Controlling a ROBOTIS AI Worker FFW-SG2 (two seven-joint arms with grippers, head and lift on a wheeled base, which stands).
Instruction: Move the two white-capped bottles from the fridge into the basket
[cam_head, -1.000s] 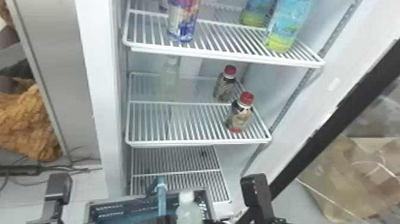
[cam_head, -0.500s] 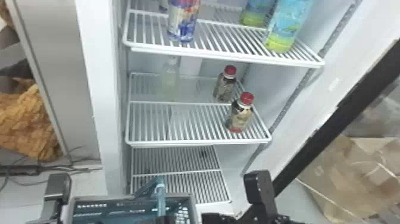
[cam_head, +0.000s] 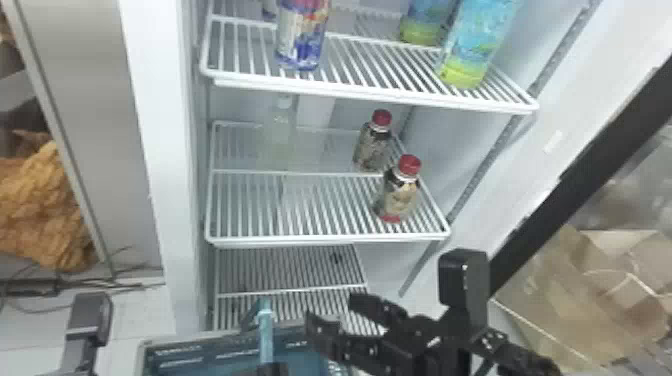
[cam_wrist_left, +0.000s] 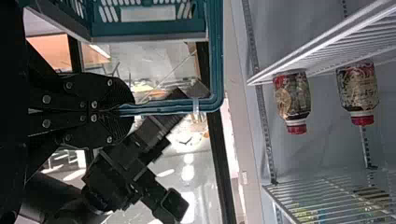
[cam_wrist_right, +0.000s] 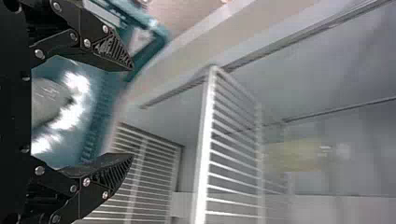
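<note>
With my left gripper I am gripping the handle of the teal basket, its two fingers closing on the bar with no gap showing between their tips. My right gripper is hovering at the basket's right side, in front of the fridge's lowest shelf; its fingers are standing wide apart and holding nothing. One white-capped bottle is standing upright on the middle shelf, toward the back on the left, well apart from my right fingers. Beyond those fingers, in the right wrist view, a pale bottle is lying inside the basket; I cannot tell its cap. Two red-capped bottles are standing on the right side of that same middle shelf, one nearer its front edge, the other behind. On the upper shelf, a blue, white and red container is standing on the left, and two blue-and-green bottles are standing on the right.
</note>
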